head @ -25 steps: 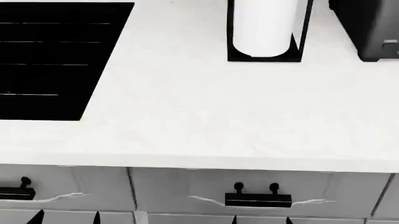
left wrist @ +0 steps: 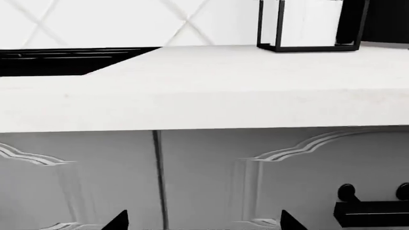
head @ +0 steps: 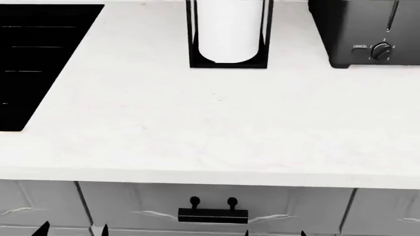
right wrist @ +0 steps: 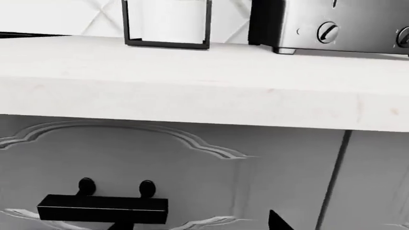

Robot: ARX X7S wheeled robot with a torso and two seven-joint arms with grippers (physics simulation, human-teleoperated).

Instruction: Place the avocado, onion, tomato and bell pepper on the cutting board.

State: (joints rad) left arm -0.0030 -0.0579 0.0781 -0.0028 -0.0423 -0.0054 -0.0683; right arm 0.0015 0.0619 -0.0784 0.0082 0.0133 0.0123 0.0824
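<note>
No vegetables or board in view; handling, grasp point unjudgeable. Table [head: 196, 123] carries towel holder [head: 228, 34], toaster [head: 364, 34]. Both jaws low at drawers; tips spread, apparently wide.

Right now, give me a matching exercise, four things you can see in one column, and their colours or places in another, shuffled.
Things:
1. paper towel roll
2. toaster
3. cooktop
4. drawer handle

Descriptions:
A. black, below the counter edge
B. white, in a black frame
C. black, set into the counter at the left
D. dark, with a dial, back right

Pairs: 1-B, 2-D, 3-C, 4-A
</note>
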